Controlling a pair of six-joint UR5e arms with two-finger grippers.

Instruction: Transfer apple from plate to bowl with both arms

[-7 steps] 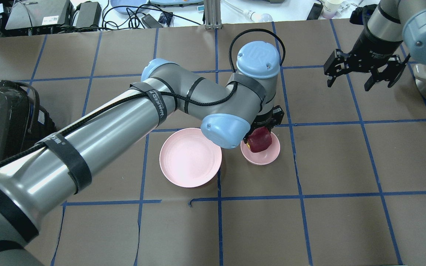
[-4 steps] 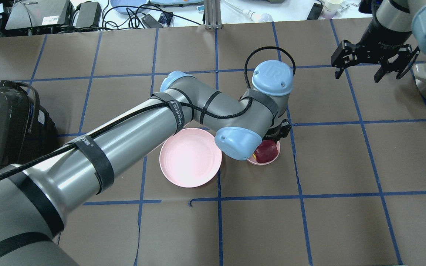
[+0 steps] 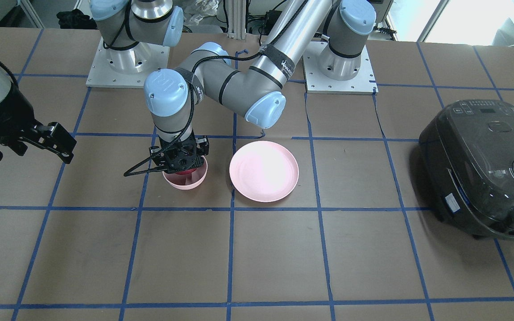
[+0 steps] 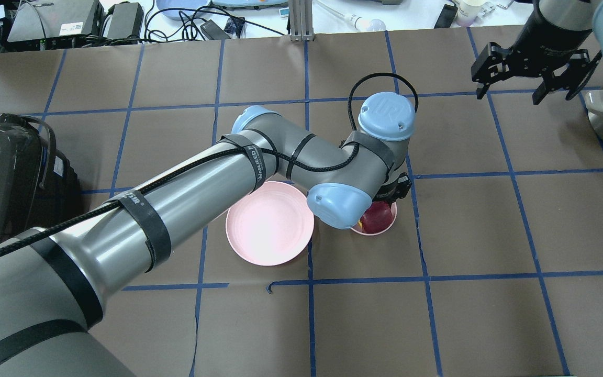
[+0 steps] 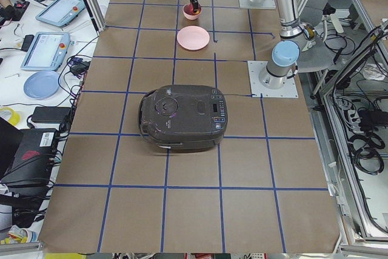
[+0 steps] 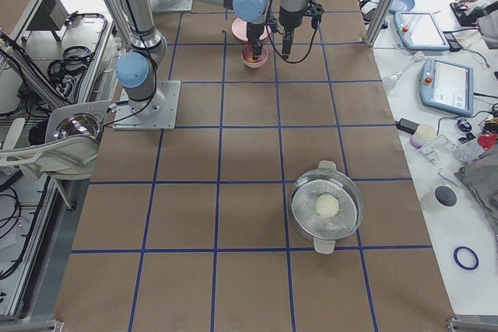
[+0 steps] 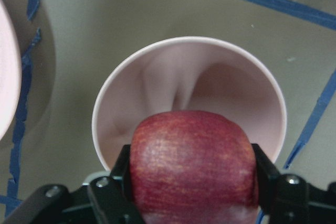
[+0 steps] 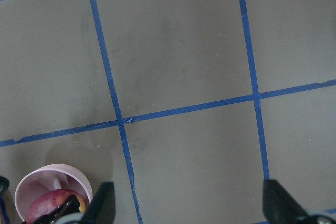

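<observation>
The dark red apple [image 7: 191, 166] is held in my left gripper [image 7: 191, 182], whose fingers [image 7: 122, 169] press on both its sides. The gripper is lowered into the small pink bowl [image 7: 157, 77], with the apple inside its rim [image 4: 377, 215]. In the front view the gripper [image 3: 180, 162] stands upright in the bowl [image 3: 185, 180]. The wide pink plate [image 4: 270, 222] lies bare just left of the bowl in the overhead view. My right gripper [image 4: 534, 73] is open and empty, hovering high at the far right. Its wrist view shows the bowl [image 8: 47, 182] at the lower left.
A dark rice cooker [image 4: 3, 173] sits at the table's left edge. A metal pot [image 6: 327, 207] with a pale round thing inside stands on the right side. Blue tape lines grid the brown table [image 4: 437, 314].
My left arm has lowered the apple down into the bowl. My right gripper, still open, has moved farther back and to the right, away from the bowl.
</observation>
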